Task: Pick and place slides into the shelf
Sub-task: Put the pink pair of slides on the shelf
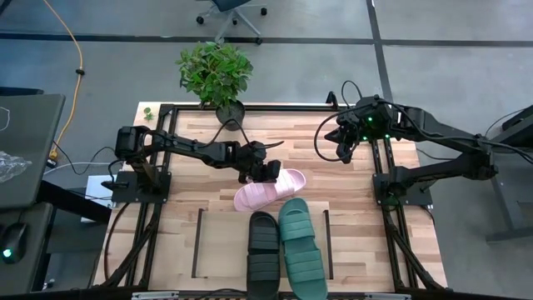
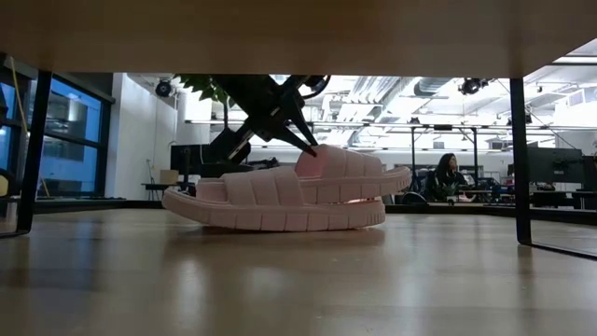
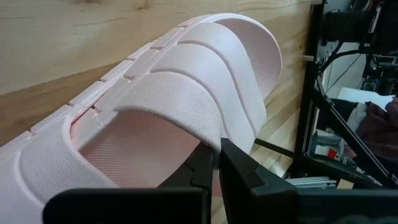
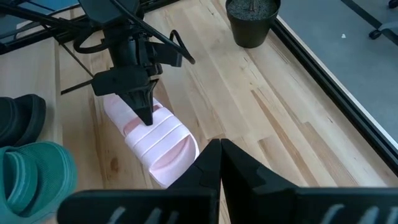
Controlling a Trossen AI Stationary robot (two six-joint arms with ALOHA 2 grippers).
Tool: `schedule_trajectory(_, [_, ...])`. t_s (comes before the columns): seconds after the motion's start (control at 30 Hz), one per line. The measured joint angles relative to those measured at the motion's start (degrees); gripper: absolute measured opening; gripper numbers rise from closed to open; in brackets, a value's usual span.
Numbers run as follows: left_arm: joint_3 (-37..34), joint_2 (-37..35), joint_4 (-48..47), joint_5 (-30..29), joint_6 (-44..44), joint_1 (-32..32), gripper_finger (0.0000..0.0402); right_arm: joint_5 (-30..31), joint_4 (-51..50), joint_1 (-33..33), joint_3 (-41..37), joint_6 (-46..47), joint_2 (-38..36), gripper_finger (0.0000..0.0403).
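Light-wood table (image 1: 350, 187): pale pink slide (image 1: 268, 191) lying under the left gripper (image 1: 263, 172). Shelf panel (image 1: 223, 242) nearer the front edge than that gripper, bearing black slide (image 1: 263, 247) and teal-green slide (image 1: 301, 247) side by side.

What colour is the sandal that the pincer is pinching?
Pale pink, with a ribbed strap; the left wrist view shows it best.

The pale pink rubbery slide sandal (image 3: 186, 93) has a matt, finely pebbled strap with broad smooth ribs and a blocky ridged sole edge. The black slide (image 1: 264, 246) and the teal-green slide (image 1: 300, 246) look like the same dull, ribbed rubber. The light butcher-block wooden tabletop (image 4: 261, 93) is smooth, with a faint satin sheen and visible grain. The black frame rails (image 1: 389, 179) look like matt metal, and the round dark plant pot (image 4: 252, 22) like dull plastic.
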Motion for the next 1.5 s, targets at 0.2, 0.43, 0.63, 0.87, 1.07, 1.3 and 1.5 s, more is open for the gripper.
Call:
schedule_trajectory(0.2, [0.00, 0.00, 0.00, 0.02, 0.37, 0.01, 0.0004, 0.00, 0.00, 0.00, 0.00, 0.24, 0.00, 0.0000])
schedule_trajectory(0.43, [0.00, -0.45, 0.07, 4.92, 3.64, 0.82, 0.0002, -0.07, -0.11, 0.00, 0.00, 0.32, 0.00, 0.0000])
schedule_trajectory(0.63, [-0.07, -3.99, -0.50, 7.70, 7.95, 3.61, 0.0001, -0.13, -0.42, -0.02, 0.00, 0.28, 0.02, 0.0000])
schedule_trajectory(0.87, [-0.06, -7.58, -2.44, 9.95, 11.73, 5.72, 0.0000, -0.16, -0.42, 0.00, 0.00, 0.02, 0.02, 0.0000])
schedule_trajectory(1.07, [5.21, -8.95, -12.74, 11.23, 18.89, 5.60, 0.0000, -0.15, -0.39, -0.02, 0.00, -0.20, 0.02, 0.0000])
schedule_trajectory(1.3, [16.11, -9.05, -28.30, 9.79, 32.43, 6.48, 0.0000, 0.20, -0.39, 0.00, 0.00, -1.07, 0.02, 0.0000])
schedule_trajectory(1.5, [26.02, -9.05, -42.76, 6.95, 42.27, 7.26, 0.0000, 0.22, -0.38, -0.01, 0.00, -1.07, 0.02, 0.0000])
